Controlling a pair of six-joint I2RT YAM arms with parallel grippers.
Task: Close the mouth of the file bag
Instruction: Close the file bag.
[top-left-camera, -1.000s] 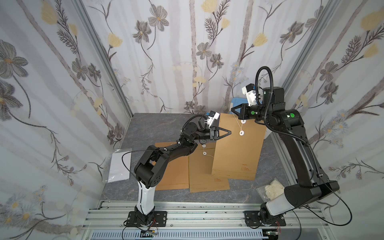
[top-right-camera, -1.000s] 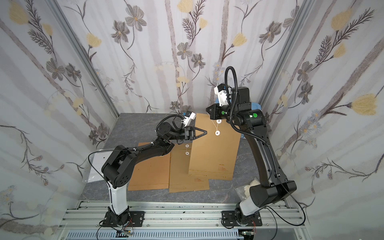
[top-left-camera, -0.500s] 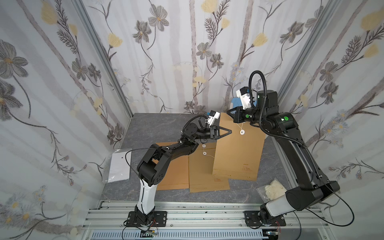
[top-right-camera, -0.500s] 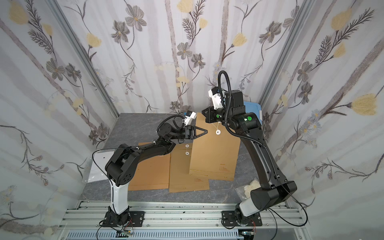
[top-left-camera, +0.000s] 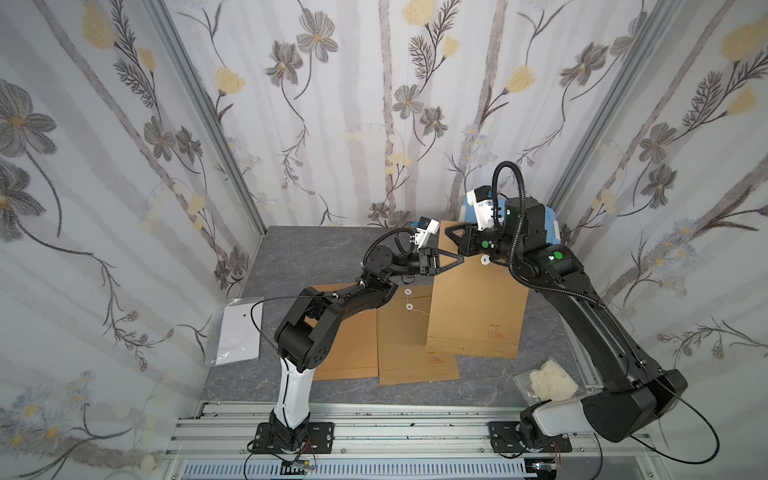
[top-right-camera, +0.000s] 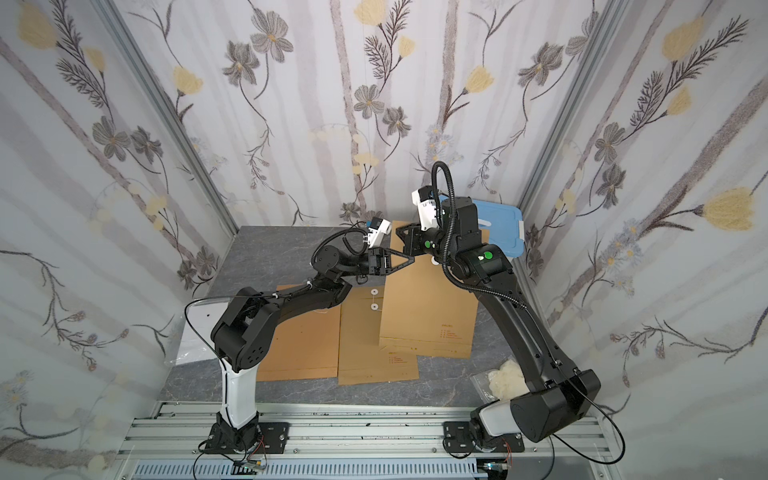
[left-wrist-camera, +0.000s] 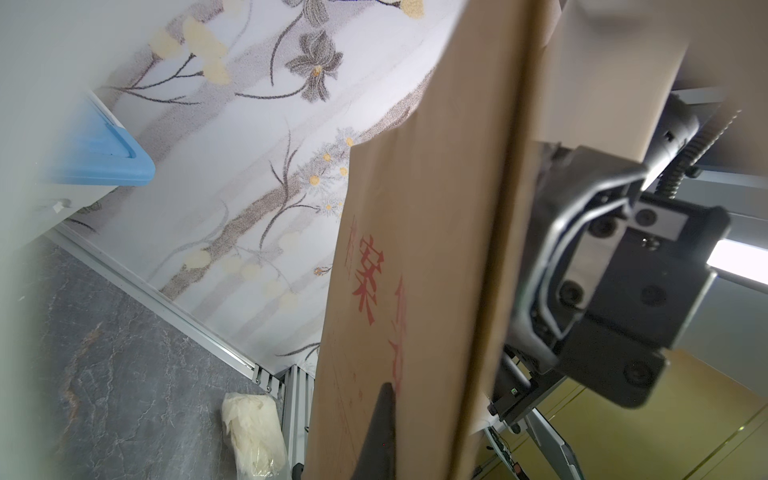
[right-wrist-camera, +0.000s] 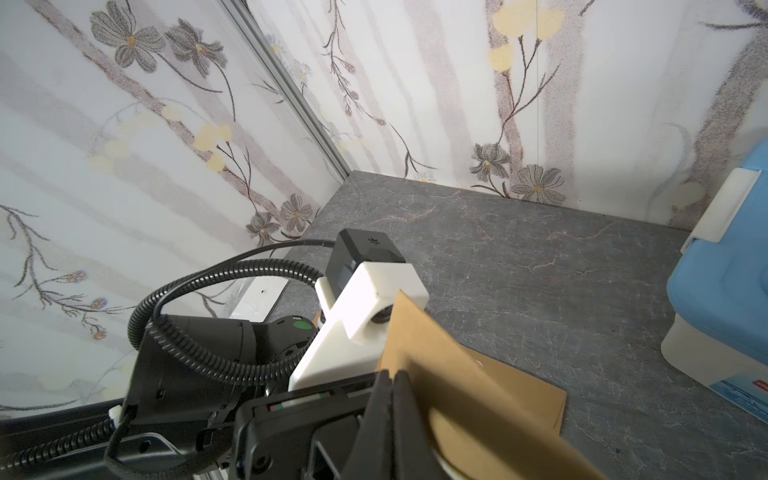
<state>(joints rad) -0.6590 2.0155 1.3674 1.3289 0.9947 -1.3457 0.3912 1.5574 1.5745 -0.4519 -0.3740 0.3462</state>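
In a top view the bag (top-left-camera: 478, 311) tilts up, mouth lifted near the back wall (top-left-camera: 374, 124), open table (top-left-camera: 316, 253) leftward. Left wrist: left gripper (left-wrist-camera: 387, 390) pinches its edge. Right wrist: right gripper (right-wrist-camera: 392, 380) holds the closing string, wrist raised.

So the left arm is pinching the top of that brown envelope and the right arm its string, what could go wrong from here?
1. The left tool grips the file bag and the right tool its string, very close together, so the arms could bump.
2. Only a paper edge and the thin string are held; pulling the wrong way might tear the flap or let it slip.
3. Its lower end overlaps a neighbouring bag, which could get dragged along.
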